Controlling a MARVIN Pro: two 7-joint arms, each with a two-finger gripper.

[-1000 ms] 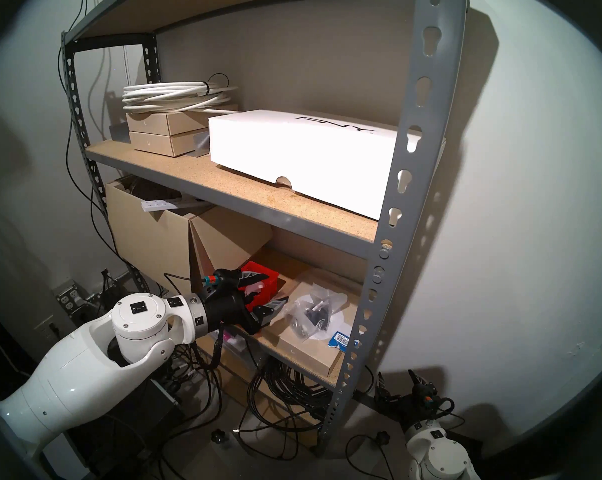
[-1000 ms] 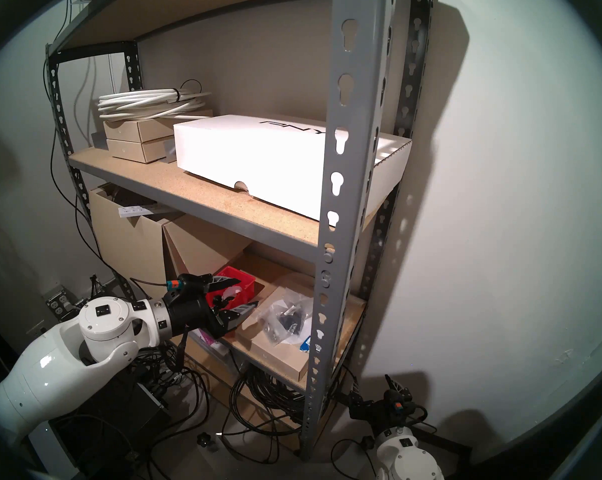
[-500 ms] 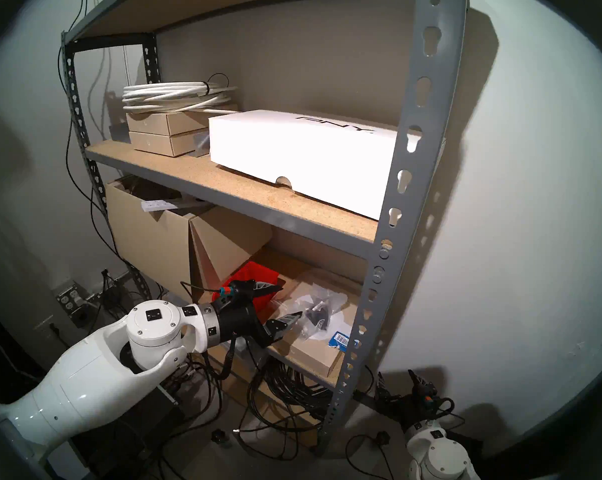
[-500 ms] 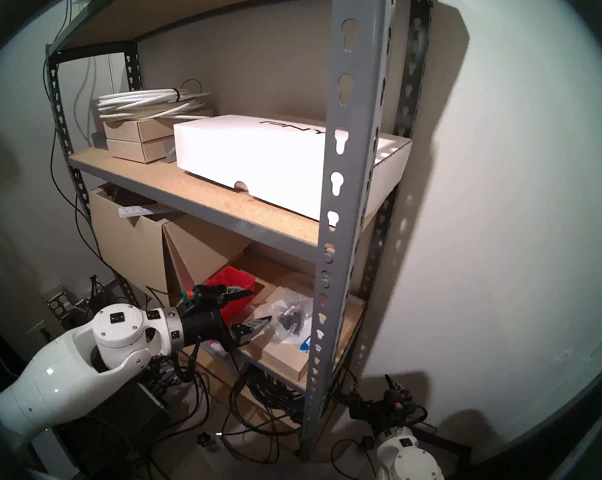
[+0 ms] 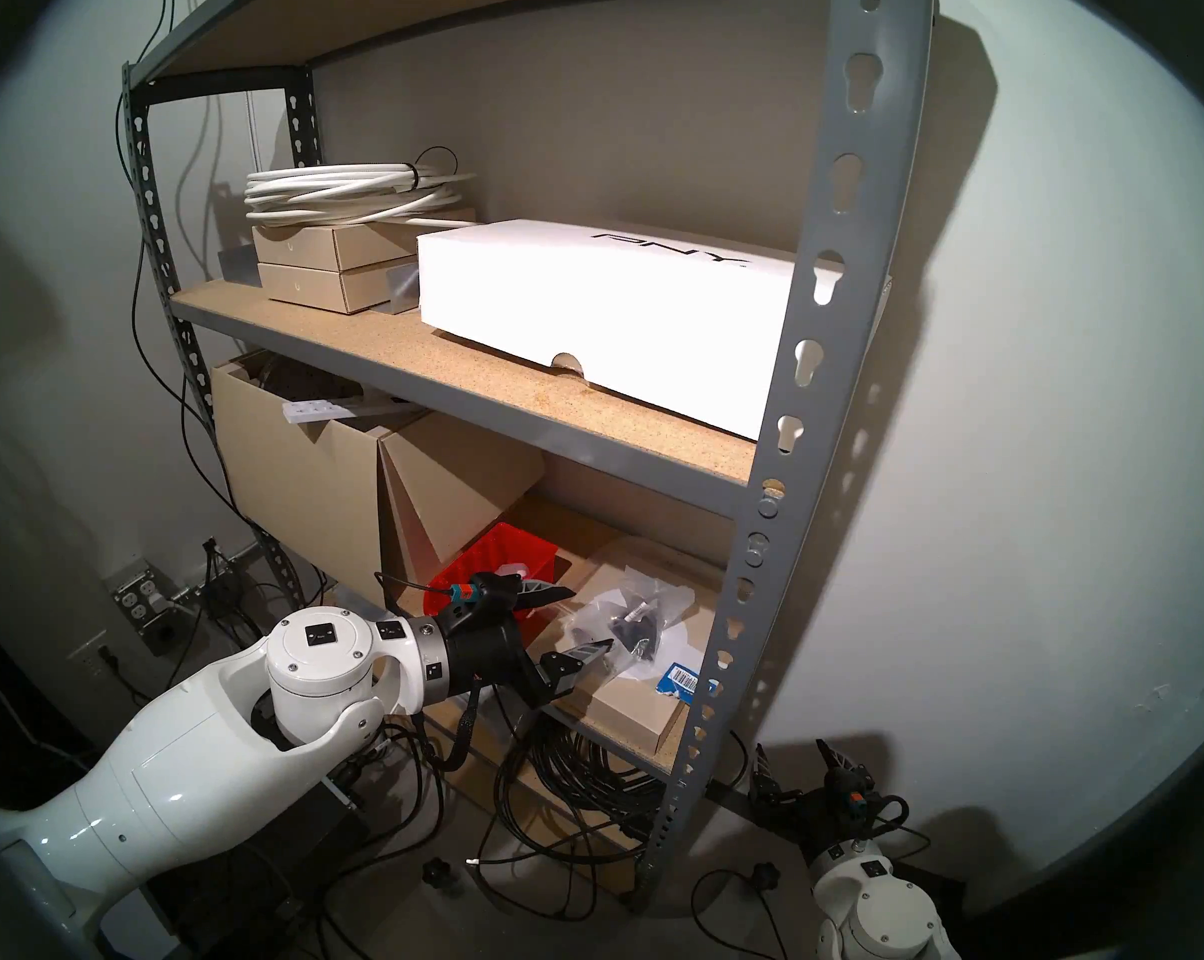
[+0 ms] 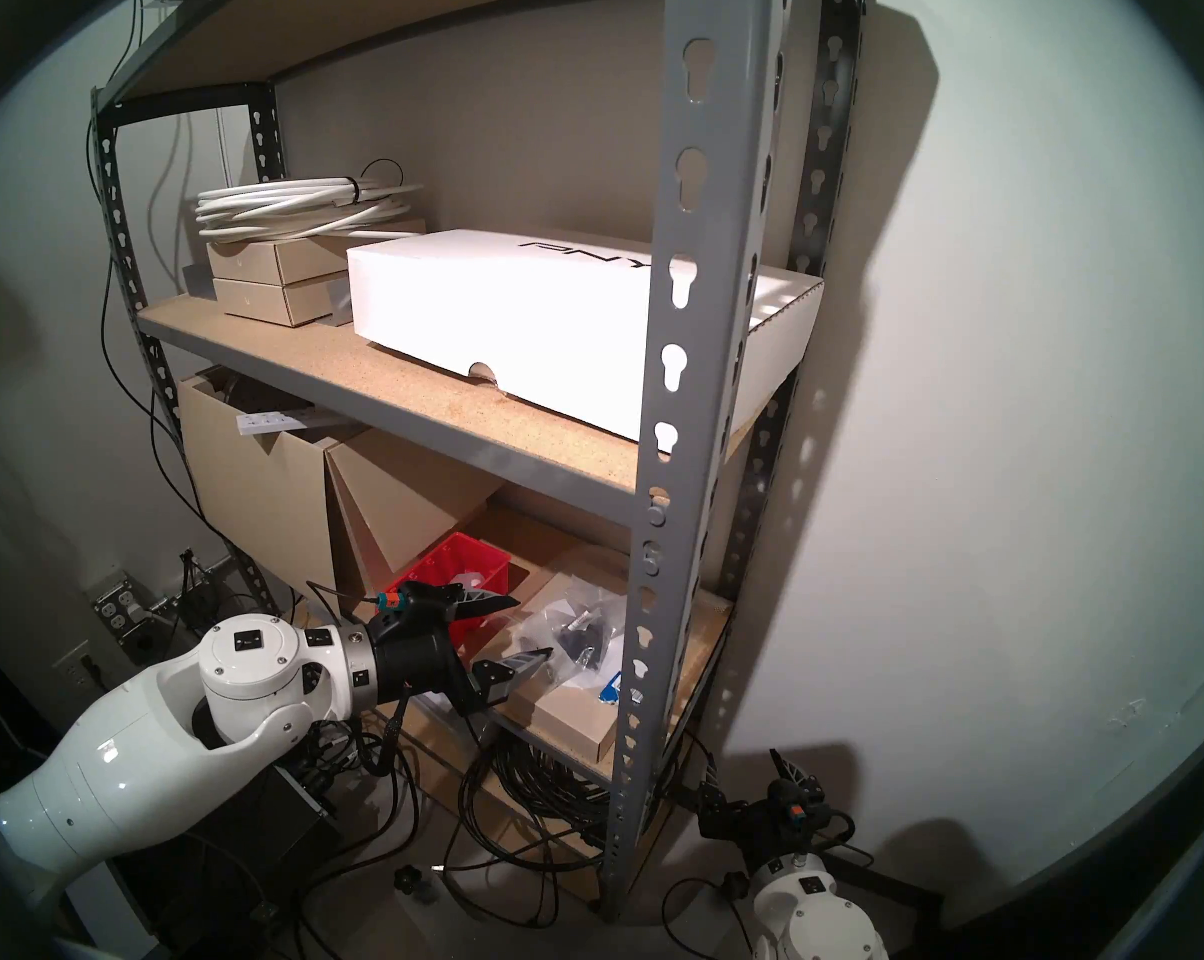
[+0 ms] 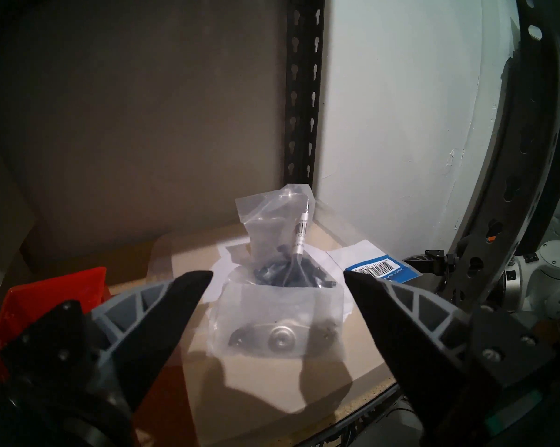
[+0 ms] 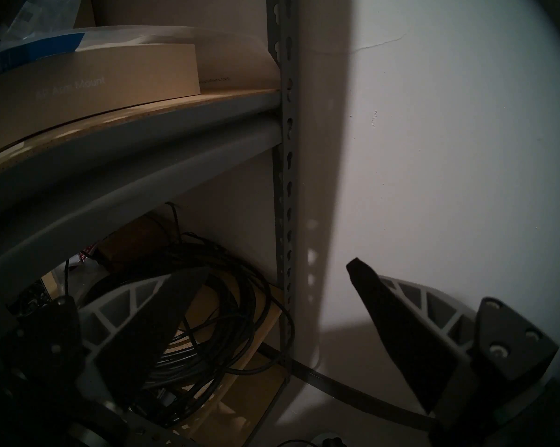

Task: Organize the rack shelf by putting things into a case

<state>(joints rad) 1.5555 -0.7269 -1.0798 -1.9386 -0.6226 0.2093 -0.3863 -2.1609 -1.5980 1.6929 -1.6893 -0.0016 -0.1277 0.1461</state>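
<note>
While reaching in: left gripper [image 5: 582, 619] level with the lower board, jaws spread wide, holding nothing; its fingers [image 7: 162, 311] flank the clear bags without touching.
Clear bags: two clear bags of black parts [image 7: 281, 269] lie on a flat tan box [image 5: 644, 702] near the lower board's front right corner, one with a barcode label.
Red bin: red bin [image 5: 509, 564] sits on the same board, left of the tan box; something pale lies inside.
Rack shelf: grey rack shelf [image 5: 814, 356] with slotted uprights.
Right gripper: right gripper [image 5: 796, 764] low beside the rack's right front upright, jaws wide, empty.
Blue card: blue barcode card [image 7: 380, 270] at the tan box's right edge.
</note>
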